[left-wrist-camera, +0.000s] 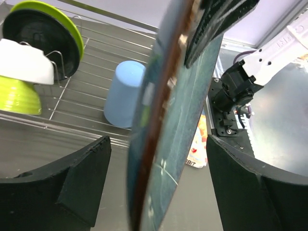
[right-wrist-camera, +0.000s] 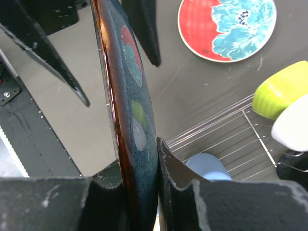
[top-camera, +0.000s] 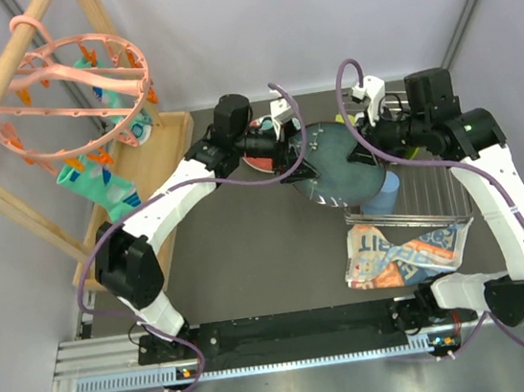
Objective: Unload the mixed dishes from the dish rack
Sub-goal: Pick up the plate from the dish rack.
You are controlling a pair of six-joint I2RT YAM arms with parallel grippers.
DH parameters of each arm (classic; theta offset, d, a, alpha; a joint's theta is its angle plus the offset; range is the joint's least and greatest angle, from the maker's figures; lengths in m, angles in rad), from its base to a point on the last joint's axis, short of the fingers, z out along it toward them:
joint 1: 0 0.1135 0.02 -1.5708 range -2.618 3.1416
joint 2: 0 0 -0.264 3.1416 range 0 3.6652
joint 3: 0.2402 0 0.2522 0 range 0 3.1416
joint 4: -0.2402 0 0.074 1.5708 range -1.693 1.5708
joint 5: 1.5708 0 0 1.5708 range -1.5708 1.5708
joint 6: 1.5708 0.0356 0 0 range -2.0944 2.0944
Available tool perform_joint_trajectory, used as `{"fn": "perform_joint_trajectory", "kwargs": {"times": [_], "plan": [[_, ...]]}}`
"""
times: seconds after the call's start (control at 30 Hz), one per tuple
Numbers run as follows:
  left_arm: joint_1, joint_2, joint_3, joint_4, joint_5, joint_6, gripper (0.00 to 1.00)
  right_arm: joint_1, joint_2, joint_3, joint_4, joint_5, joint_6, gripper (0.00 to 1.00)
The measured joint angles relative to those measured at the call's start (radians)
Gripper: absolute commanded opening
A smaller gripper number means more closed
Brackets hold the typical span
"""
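Observation:
The large dark teal speckled plate (top-camera: 340,162) hangs on edge above the table, just left of the dish rack (top-camera: 435,188). My right gripper (right-wrist-camera: 137,156) is shut on its rim (right-wrist-camera: 130,110). On the opposite rim, my left gripper (left-wrist-camera: 159,142) stands open around the plate (left-wrist-camera: 168,120); its fingers (left-wrist-camera: 82,178) are apart from it on both sides. In the rack lie a light blue cup (left-wrist-camera: 122,94), a lime-green plate (left-wrist-camera: 45,29), a white bowl (left-wrist-camera: 26,60) and a lime-green bowl (left-wrist-camera: 17,94). A red-and-blue plate (right-wrist-camera: 226,26) lies flat on the table.
A printed orange-blue-white packet (top-camera: 404,250) lies in front of the rack's near edge. A wooden frame (top-camera: 1,124) with a pink ring of clips (top-camera: 74,85) and hanging socks stands at the far left. The red-and-blue plate (top-camera: 261,153) sits partly under the left arm.

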Motion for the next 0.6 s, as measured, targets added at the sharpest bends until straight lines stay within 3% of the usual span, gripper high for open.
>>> {"fn": "perform_joint_trajectory", "kwargs": {"times": [0.17,0.4,0.6], "plan": [[-0.005,0.024,0.019,0.003,0.023,-0.028,0.61,0.003,0.0,-0.006,0.001,-0.014,0.001,0.0],[-0.002,0.037,0.029,0.015,0.045,-0.058,0.22,0.002,-0.002,-0.008,0.0,-0.002,0.008,0.0],[0.005,0.041,0.029,0.02,0.084,-0.049,0.11,0.002,-0.017,-0.021,-0.002,-0.023,0.005,0.0]]}}
